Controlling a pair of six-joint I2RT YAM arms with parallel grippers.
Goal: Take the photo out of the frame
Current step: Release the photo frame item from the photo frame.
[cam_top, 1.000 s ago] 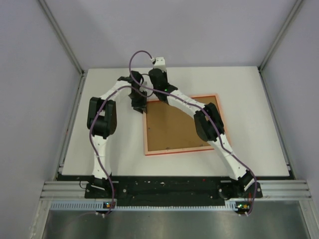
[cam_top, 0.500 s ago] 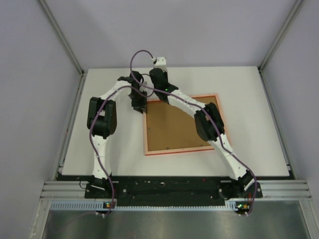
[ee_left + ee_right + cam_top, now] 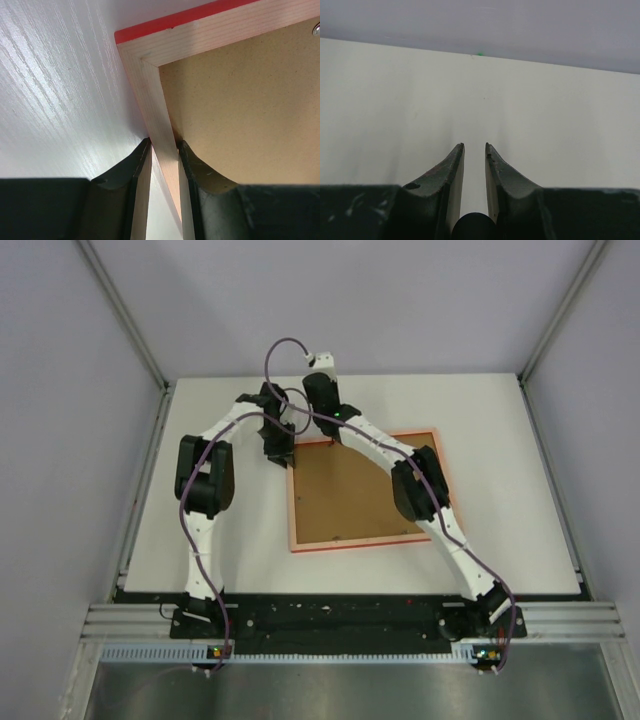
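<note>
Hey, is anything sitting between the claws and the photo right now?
Yes. The frame lies face down, and its brown backing board covers the whole opening, hiding the photo. The left claw grips the frame's left rail; the right claw holds a dark, round-ended object near the far edge.

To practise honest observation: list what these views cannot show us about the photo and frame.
The photo: unseen in every view; the backing board covers it inside the face-down frame.
Top view: the right arm hides part of the frame's far rail.
Left wrist view: a metal fastener is cut by the right edge.
Right wrist view: past the right gripper, only table and wall; no frame.
</note>
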